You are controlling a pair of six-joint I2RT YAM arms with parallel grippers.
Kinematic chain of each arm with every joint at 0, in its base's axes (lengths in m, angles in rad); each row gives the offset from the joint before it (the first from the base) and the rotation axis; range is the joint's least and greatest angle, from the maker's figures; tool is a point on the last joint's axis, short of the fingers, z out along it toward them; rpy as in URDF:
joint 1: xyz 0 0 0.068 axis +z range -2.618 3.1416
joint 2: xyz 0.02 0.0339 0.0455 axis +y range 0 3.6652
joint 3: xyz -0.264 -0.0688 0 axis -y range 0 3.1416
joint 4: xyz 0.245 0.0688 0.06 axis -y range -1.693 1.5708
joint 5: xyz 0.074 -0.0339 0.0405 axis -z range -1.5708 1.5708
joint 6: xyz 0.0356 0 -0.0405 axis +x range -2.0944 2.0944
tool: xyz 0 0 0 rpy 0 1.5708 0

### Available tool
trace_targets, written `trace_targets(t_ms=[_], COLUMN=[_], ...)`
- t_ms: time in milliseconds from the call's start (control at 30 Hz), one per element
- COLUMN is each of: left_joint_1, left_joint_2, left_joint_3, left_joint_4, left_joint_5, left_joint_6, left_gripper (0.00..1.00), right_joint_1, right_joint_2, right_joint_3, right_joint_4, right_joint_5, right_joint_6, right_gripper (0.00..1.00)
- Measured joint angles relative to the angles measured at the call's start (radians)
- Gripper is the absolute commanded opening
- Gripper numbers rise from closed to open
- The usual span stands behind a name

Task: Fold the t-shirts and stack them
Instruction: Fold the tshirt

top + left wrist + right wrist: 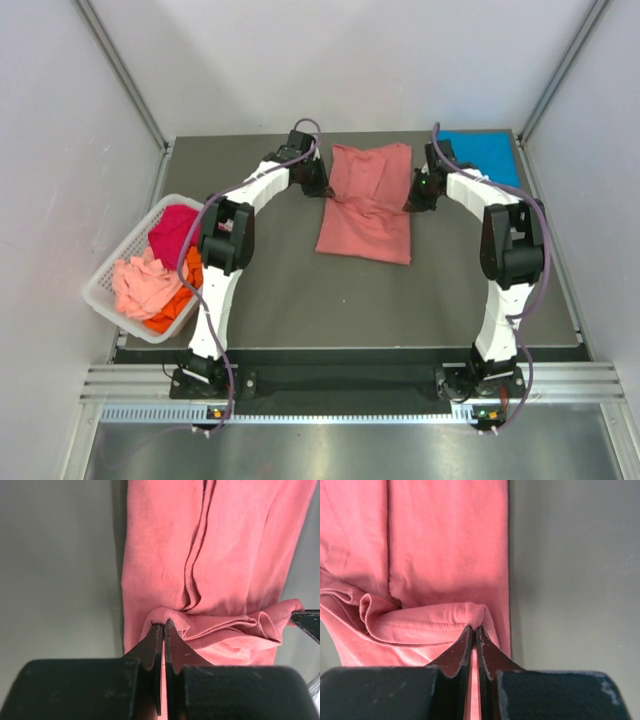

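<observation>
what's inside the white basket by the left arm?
Crumpled cloth fills the basket: a magenta shirt at the far end, a pale pink shirt nearer, an orange shirt under it. Its floor and anything deeper are covered.

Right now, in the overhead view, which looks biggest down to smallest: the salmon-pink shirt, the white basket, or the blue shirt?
1. The salmon-pink shirt and the white basket look about alike, too close to rank.
2. The blue shirt is clearly the smallest, though the right arm hides part of it.

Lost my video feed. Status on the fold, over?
Both shut on salmon t-shirt: left pincer, right pincer, opposite side edges. Cloth bunched between them. At far right corner, blue t-shirt, not obstructing.
</observation>
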Motion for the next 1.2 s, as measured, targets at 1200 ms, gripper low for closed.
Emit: trace_targets(t_ms=[1200], left_joint_1=[-0.003], left_joint_2=[-0.313], left_joint_3=[-0.523], left_joint_4=[-0.114], left_joint_5=[0.066], left_joint_6=[0.098], left_gripper=[0.36], right_joint_1=[-0.024], right_joint_2=[-0.305], right_joint_3=[-0.481], right_joint_4=[0.029], right_joint_5=[-0.201], right_joint_6=[-0.112], right_gripper=[0.33])
